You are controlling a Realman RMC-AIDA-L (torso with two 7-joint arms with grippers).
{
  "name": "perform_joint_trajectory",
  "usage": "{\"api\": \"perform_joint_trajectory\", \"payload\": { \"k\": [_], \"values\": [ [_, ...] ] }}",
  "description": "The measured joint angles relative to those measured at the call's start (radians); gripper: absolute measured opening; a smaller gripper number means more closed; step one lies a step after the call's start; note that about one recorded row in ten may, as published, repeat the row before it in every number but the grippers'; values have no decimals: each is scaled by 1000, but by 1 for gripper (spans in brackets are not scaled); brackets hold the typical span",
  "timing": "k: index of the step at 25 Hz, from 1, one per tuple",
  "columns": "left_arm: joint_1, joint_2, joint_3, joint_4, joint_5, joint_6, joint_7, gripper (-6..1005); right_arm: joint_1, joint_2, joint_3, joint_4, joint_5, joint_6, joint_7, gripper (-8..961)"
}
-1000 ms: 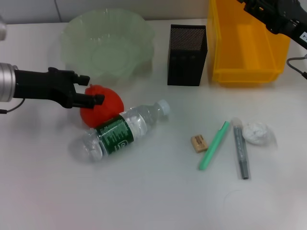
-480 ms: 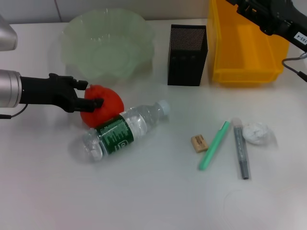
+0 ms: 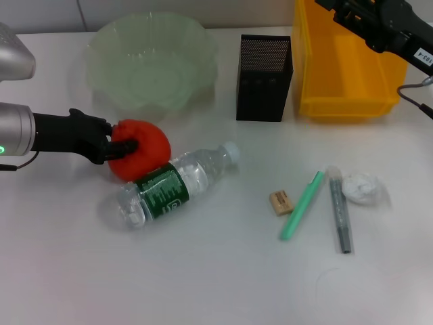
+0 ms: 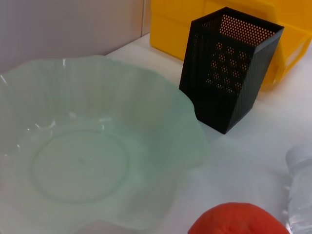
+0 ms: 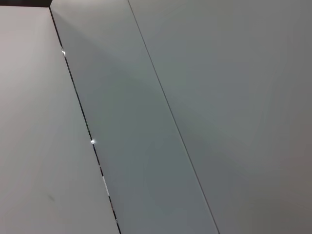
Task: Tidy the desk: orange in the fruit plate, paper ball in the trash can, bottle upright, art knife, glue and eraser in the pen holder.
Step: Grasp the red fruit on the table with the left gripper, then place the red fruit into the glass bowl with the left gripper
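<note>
The orange (image 3: 143,157) lies on the desk against the lying bottle (image 3: 166,186), in front of the fruit plate (image 3: 98,51). My left gripper (image 3: 122,139) is closing around the orange from its left side. The left wrist view shows the orange (image 4: 239,222), fruit plate (image 4: 187,126), pen holder (image 4: 229,73) and trash can (image 4: 170,24). The eraser (image 3: 281,202), a green stick-like tool (image 3: 302,205), a grey one (image 3: 339,213) and the paper ball (image 3: 360,187) lie at the right. My right gripper (image 3: 335,8) hangs over the trash can (image 3: 318,74).
The pen holder (image 3: 264,78) stands between the fruit plate and the trash can at the back. The right wrist view shows only a grey wall. The bottle's cap (image 3: 230,150) points toward the pen holder.
My left gripper has come down onto the orange, and its fingers stand closer around the fruit's left side. The right arm has shifted slightly left over the trash can.
</note>
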Motion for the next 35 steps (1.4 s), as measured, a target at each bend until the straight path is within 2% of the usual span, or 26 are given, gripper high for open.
{"api": "perform_joint_trajectory", "payload": {
  "k": [2, 10, 18, 24, 30, 34, 35],
  "values": [
    [2, 0, 5, 4, 0, -1, 10, 446, -3, 1, 1, 0, 2, 0, 0, 694],
    [10, 14, -1, 11, -5, 22, 30, 283, -5, 3, 11, 7, 5, -5, 0, 694],
    [21, 25, -8, 53, -11, 57, 35, 205, -5, 6, 11, 8, 16, -7, 2, 693],
    [15, 46, -70, 97, -23, 148, 41, 159, -5, 6, 11, 8, 16, -6, 3, 693],
    [11, 70, -132, 92, -138, 252, 123, 115, -4, 6, 12, 26, 17, -3, 3, 693],
    [9, 66, -134, 89, -193, 221, 151, 90, -3, 6, 12, 32, 18, -5, 0, 693],
    [7, 57, -135, 87, -210, 191, 164, 85, -4, 6, 12, 32, 18, -6, -1, 692]
  ]
}}
